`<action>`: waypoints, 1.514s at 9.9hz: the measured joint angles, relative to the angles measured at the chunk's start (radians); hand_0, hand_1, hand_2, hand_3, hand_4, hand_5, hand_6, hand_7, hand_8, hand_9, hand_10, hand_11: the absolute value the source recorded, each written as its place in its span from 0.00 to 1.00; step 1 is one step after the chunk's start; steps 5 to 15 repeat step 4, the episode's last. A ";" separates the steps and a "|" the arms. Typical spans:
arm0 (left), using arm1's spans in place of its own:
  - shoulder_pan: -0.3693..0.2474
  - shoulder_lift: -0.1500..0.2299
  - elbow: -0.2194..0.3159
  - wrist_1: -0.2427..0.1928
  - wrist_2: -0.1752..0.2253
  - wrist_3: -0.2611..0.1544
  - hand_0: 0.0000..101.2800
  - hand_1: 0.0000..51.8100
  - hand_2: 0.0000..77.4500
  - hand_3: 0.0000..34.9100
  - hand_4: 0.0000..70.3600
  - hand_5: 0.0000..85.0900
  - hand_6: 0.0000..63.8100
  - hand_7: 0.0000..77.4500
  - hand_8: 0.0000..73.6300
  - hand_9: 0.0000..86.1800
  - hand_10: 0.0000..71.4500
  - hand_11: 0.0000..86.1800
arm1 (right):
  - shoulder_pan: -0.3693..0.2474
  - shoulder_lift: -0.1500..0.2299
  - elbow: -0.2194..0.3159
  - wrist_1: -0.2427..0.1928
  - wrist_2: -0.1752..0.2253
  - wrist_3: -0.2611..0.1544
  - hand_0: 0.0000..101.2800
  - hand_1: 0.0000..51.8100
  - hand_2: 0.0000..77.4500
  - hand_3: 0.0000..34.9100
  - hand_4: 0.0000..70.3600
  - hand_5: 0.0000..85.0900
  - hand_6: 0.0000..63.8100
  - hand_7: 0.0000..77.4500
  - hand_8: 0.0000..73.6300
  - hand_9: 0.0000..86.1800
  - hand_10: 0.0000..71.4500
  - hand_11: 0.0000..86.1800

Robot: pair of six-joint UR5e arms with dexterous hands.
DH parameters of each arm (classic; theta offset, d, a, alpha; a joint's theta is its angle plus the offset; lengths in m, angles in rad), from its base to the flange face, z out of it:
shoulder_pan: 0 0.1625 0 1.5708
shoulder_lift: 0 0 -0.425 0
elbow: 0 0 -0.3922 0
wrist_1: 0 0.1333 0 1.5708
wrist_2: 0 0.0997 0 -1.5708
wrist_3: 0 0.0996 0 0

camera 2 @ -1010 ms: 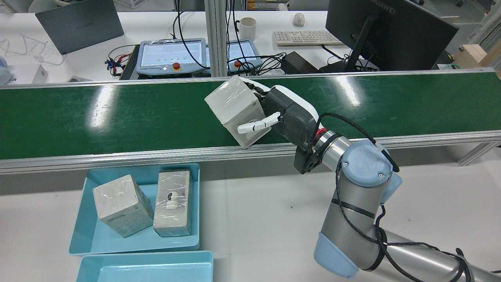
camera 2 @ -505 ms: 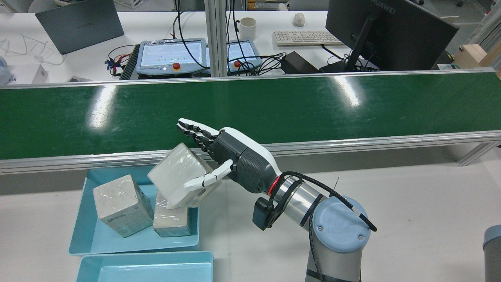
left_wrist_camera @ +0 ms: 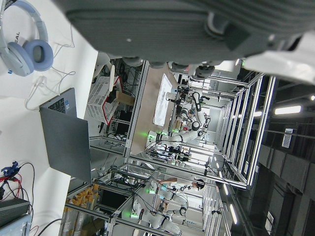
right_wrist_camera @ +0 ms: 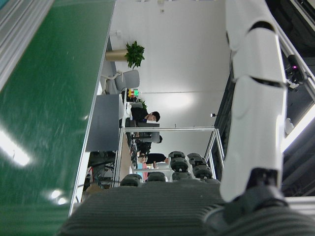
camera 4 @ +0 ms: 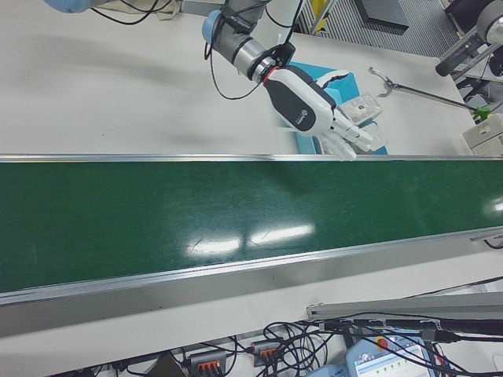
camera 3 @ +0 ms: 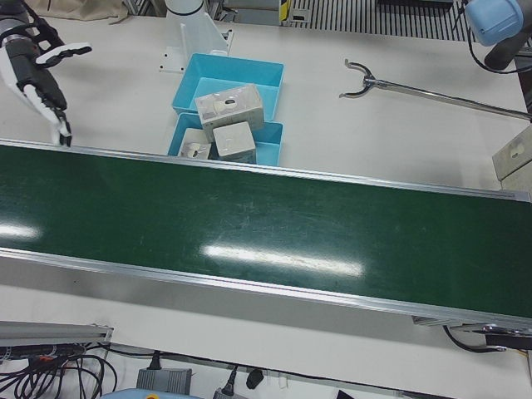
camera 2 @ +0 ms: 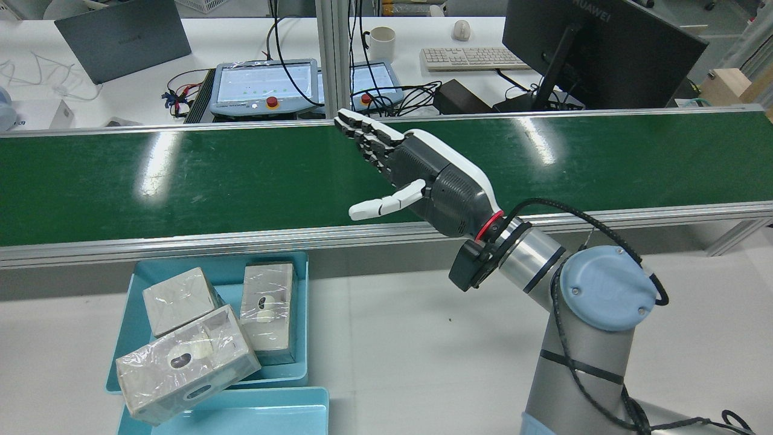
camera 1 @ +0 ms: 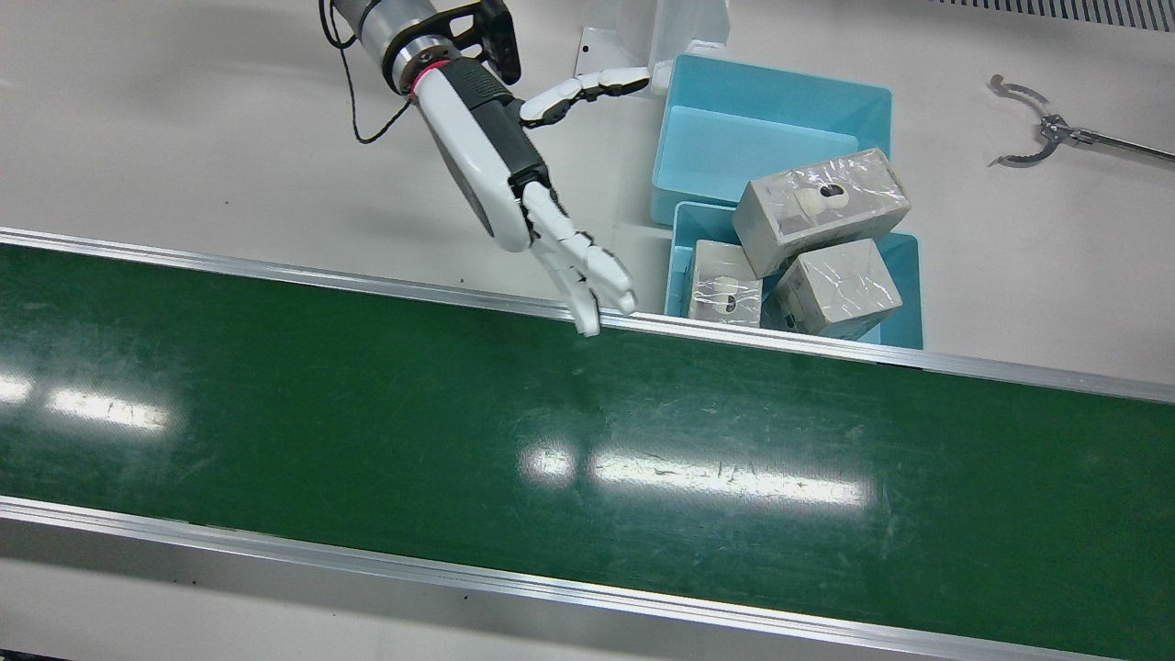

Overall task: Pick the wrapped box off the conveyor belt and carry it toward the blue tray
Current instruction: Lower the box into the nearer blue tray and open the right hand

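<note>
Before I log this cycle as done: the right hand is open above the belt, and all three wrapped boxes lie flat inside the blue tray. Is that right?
Not quite. The right hand is open above the belt, but only two wrapped boxes sit inside the blue tray. The third wrapped box rests tilted on top of them and overhangs the tray's edge, as the rear view shows.

Three wrapped boxes (camera 2: 185, 367) (camera 2: 179, 300) (camera 2: 266, 310), two blue trays (camera 2: 124, 357) (camera 2: 238, 411), one conveyor belt (camera 2: 181, 175), one litter-picker tool (camera 1: 1056, 133) on the worktop (camera 2: 392, 338)
</note>
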 joint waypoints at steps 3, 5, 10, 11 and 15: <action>0.000 0.000 0.000 0.000 0.000 0.000 0.00 0.00 0.01 0.00 0.00 0.01 0.00 0.00 0.00 0.00 0.00 0.00 | 0.124 -0.100 0.006 -0.004 -0.046 0.013 0.46 0.29 0.20 0.01 0.01 0.10 0.00 0.00 0.00 0.01 0.00 0.02; 0.000 0.000 0.000 0.000 0.000 0.000 0.00 0.00 0.01 0.00 0.00 0.01 0.00 0.00 0.00 0.00 0.00 0.00 | 0.149 -0.116 0.005 -0.005 -0.057 0.014 0.46 0.29 0.20 0.01 0.01 0.10 0.00 0.00 0.00 0.01 0.00 0.02; 0.000 0.000 0.000 0.000 0.000 0.000 0.00 0.00 0.01 0.00 0.00 0.01 0.00 0.00 0.00 0.00 0.00 0.00 | 0.149 -0.116 0.005 -0.005 -0.057 0.014 0.46 0.29 0.20 0.01 0.01 0.10 0.00 0.00 0.00 0.01 0.00 0.02; 0.000 0.000 0.000 0.000 0.000 0.000 0.00 0.00 0.01 0.00 0.00 0.01 0.00 0.00 0.00 0.00 0.00 0.00 | 0.149 -0.116 0.005 -0.005 -0.057 0.014 0.46 0.29 0.20 0.01 0.01 0.10 0.00 0.00 0.00 0.01 0.00 0.02; 0.000 0.000 0.000 0.000 0.000 0.000 0.00 0.00 0.01 0.00 0.00 0.01 0.00 0.00 0.00 0.00 0.00 0.00 | 0.149 -0.116 0.005 -0.005 -0.057 0.014 0.46 0.29 0.20 0.01 0.01 0.10 0.00 0.00 0.00 0.01 0.00 0.02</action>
